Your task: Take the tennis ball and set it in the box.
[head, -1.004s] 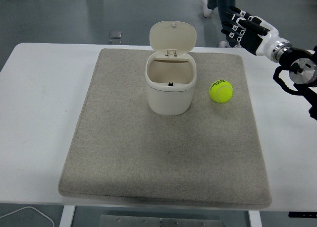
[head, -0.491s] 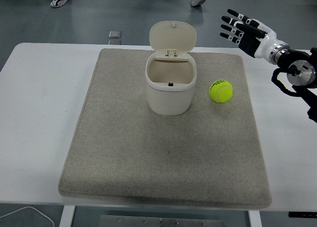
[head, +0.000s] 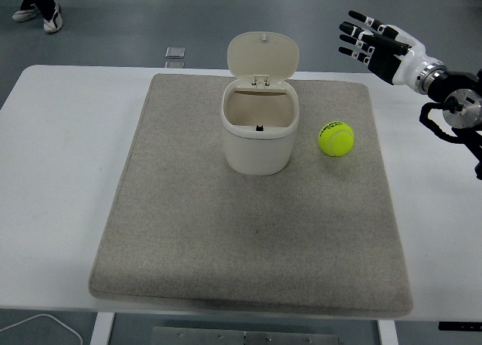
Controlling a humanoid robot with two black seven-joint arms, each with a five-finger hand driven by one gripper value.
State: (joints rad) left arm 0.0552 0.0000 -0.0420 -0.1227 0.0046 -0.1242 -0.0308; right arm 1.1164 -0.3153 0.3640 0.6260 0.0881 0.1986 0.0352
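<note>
A yellow-green tennis ball (head: pixel 336 138) lies on the grey mat (head: pixel 248 224), just right of the box. The box (head: pixel 257 131) is a cream plastic bin standing upright with its hinged lid tipped back and its mouth showing. My right hand (head: pixel 360 38) hovers high beyond the mat's far right corner, well above and behind the ball, fingers spread and holding nothing. Its black arm comes in from the right edge. The left arm does not show.
The mat covers most of the white table (head: pixel 53 172). A person's shoes (head: pixel 34 6) show on the floor at the top left. A small square object (head: pixel 175 53) lies on the floor behind the table.
My right hand has stayed almost still, staying spread. The ball and box have not moved. People's feet at the top have shifted.
</note>
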